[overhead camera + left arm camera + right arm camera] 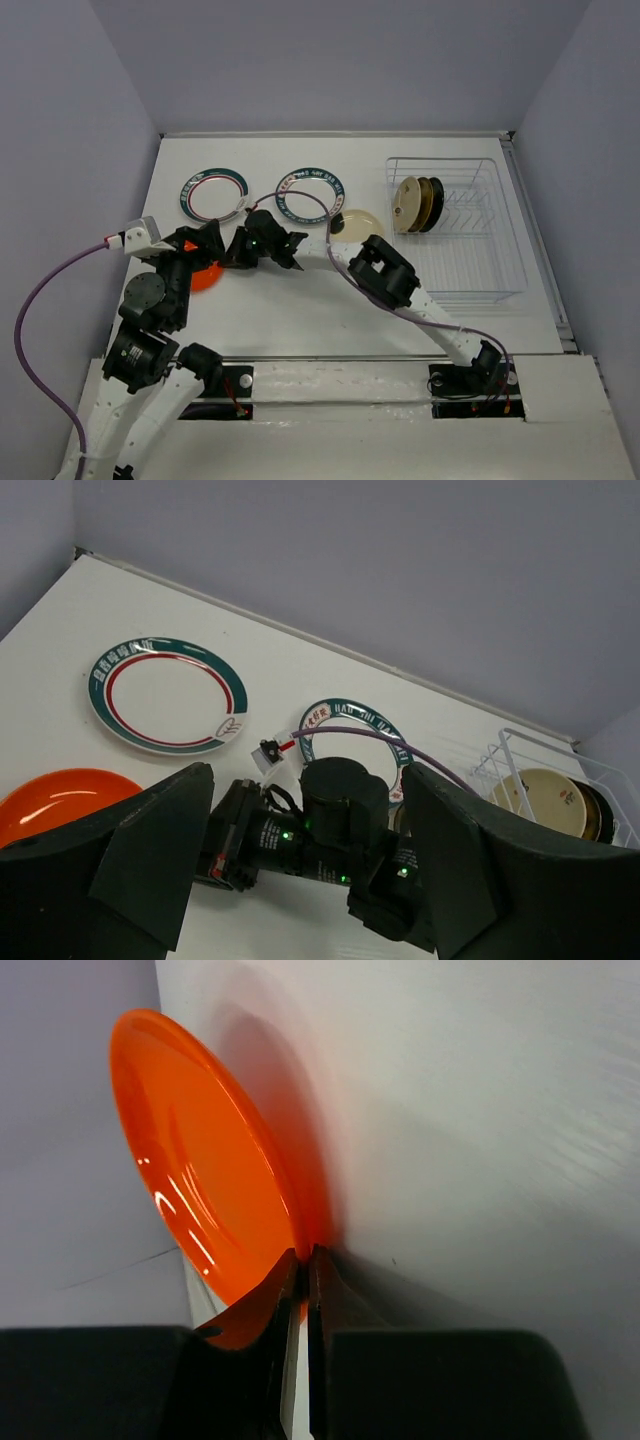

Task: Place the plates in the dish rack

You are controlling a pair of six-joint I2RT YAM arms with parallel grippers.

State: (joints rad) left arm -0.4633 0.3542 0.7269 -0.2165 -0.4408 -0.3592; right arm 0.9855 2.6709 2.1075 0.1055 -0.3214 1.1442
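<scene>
White wire rack (480, 250) holds three upright plates (420, 204); right gripper (303, 1258) pinches orange plate (205, 1170), left gripper (308, 800) apart.

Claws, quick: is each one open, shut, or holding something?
Left claw: open, holding nothing.
Right claw: shut on the rim of the round glossy orange plate.
</scene>
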